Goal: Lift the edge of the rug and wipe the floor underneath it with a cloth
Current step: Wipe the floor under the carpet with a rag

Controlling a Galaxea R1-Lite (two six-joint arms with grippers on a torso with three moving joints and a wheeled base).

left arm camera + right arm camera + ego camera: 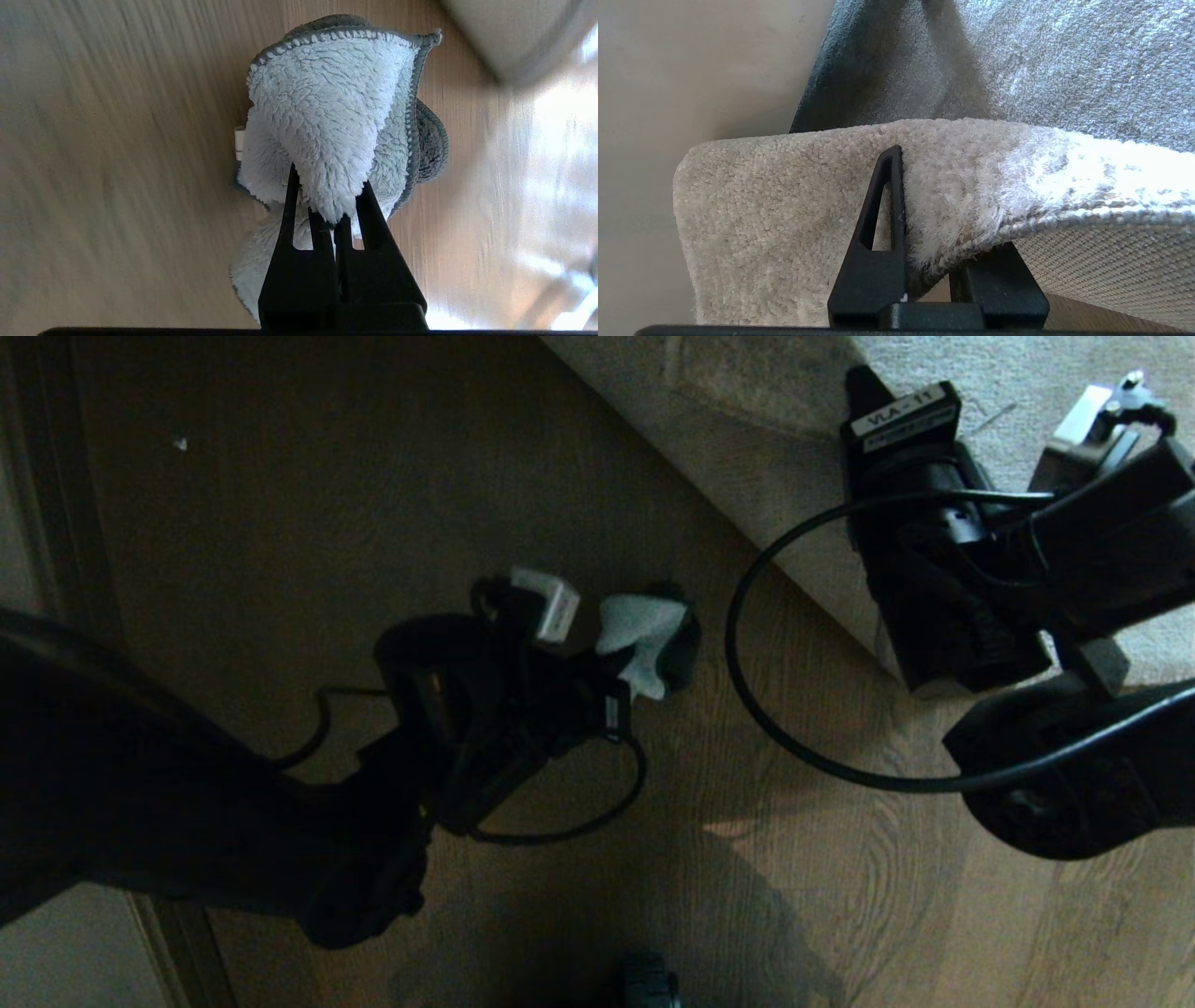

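Left gripper (pixel 334 205) clamped on the cloth (pixel 327 116), just above the bare floor (pixel 794 896), left of the rug; cloth looks soft, light, floppy; a bunched pinch should suffice. Right gripper (pixel 924 224) pinches the rug edge (pixel 952 186) at far right, border raised off the floor; rug seems heavy, limp, so grip at the hem. Label on right arm reads "VLA-11".
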